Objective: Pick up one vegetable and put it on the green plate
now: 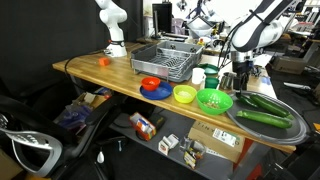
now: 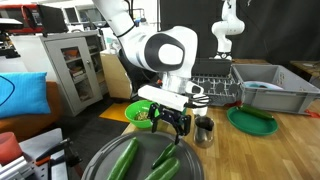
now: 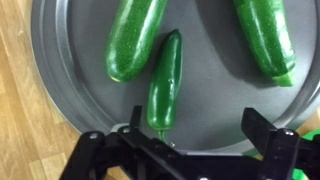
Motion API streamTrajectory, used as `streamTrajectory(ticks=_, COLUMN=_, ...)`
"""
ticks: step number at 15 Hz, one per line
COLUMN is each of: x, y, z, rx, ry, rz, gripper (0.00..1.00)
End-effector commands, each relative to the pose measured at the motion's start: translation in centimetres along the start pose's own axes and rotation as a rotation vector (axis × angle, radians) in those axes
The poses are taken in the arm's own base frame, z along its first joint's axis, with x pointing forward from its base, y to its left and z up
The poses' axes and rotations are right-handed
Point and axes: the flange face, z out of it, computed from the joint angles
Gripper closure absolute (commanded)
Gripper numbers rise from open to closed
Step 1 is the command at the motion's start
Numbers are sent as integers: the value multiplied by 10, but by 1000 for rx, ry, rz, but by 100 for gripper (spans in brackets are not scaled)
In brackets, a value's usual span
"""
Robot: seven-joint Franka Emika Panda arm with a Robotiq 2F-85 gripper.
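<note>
While hand (image 2: 170,129) hovers open, green plate (image 2: 252,121) apart

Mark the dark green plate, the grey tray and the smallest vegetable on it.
dark green plate (image 2: 252,122): exterior view, its bare middle.
grey tray (image 3: 215,95): wrist view, bare floor between vegetables.
smallest vegetable (image 3: 166,85): wrist view, mid-body.

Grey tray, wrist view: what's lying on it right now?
Three green vegetables: a thick one, a slender one in the middle, another thick one. The open jaws cover the tray's near edge, so anything there is hidden.
</note>
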Motion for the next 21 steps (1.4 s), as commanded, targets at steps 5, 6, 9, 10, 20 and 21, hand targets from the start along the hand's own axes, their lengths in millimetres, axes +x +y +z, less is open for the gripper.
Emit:
streamTrajectory(ticks=5, x=5, y=28, z=12, rx=34, ry=-54, rz=37, gripper=0)
streamTrajectory(ticks=6, x=6, y=30, z=13, rx=32, ry=-58, rz=37, gripper=0)
streamTrajectory(ticks=9, x=10, y=32, z=14, rx=35, ry=-69, rz=40, gripper=10)
streamTrajectory(ticks=10, x=11, y=32, z=14, rx=36, ry=-73, rz=39, gripper=15)
streamTrajectory(ticks=20, x=17, y=31, z=29, rx=66, ry=-127, rz=30, gripper=43)
streamTrajectory(ticks=21, x=17, y=31, z=28, rx=67, ry=-125, rz=30, gripper=54)
